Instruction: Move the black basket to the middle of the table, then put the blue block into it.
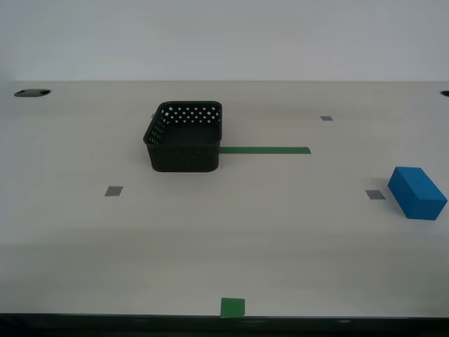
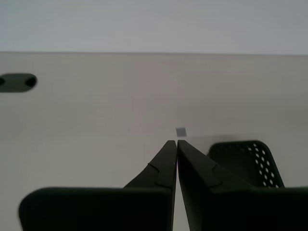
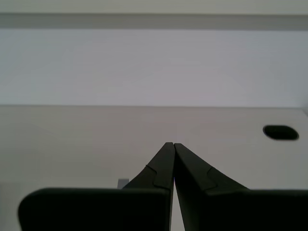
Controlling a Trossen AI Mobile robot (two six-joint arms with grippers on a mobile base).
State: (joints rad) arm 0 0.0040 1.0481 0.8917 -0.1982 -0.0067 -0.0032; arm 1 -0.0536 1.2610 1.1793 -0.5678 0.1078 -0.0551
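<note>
Green square at near edge of beige table; both grippers closed, empty.

One black basket, one blue block, four small grey squares, one green strip, one green square.

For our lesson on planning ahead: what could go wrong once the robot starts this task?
The black basket is light-looking and perforated; a shut second pincer pushing it might tip or spin it. The blue block lies near the picture edge on the exterior view's right, so a nudge could push it out of that view.
</note>
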